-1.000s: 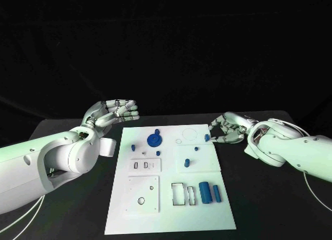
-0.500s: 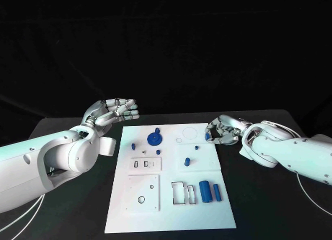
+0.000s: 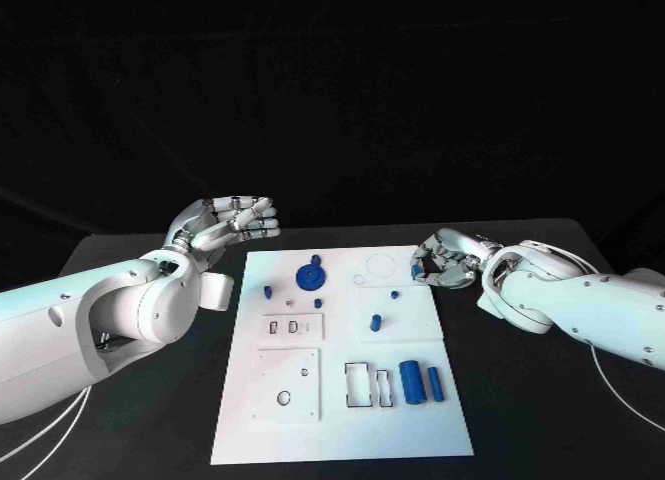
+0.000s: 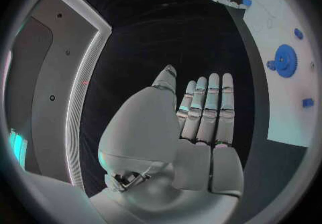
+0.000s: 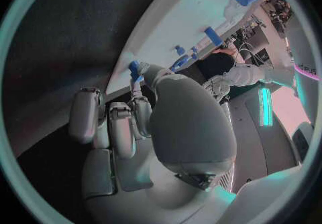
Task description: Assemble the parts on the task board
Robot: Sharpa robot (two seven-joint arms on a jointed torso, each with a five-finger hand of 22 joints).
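At the far right edge of the task board [image 3: 339,350], my right hand [image 3: 445,262] is at a small blue part [image 3: 417,271], while my left hand [image 3: 224,228] hovers curled, empty, beside the board.

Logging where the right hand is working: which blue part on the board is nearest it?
The small blue part at the board's far right edge, at the right hand's fingertips. The other blue parts lie further in or nearer the robot.

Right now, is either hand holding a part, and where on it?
The right hand has its fingertips at a small blue part at the task board's far right edge; whether it holds it yet, and where on it, cannot be told. The left hand holds nothing.
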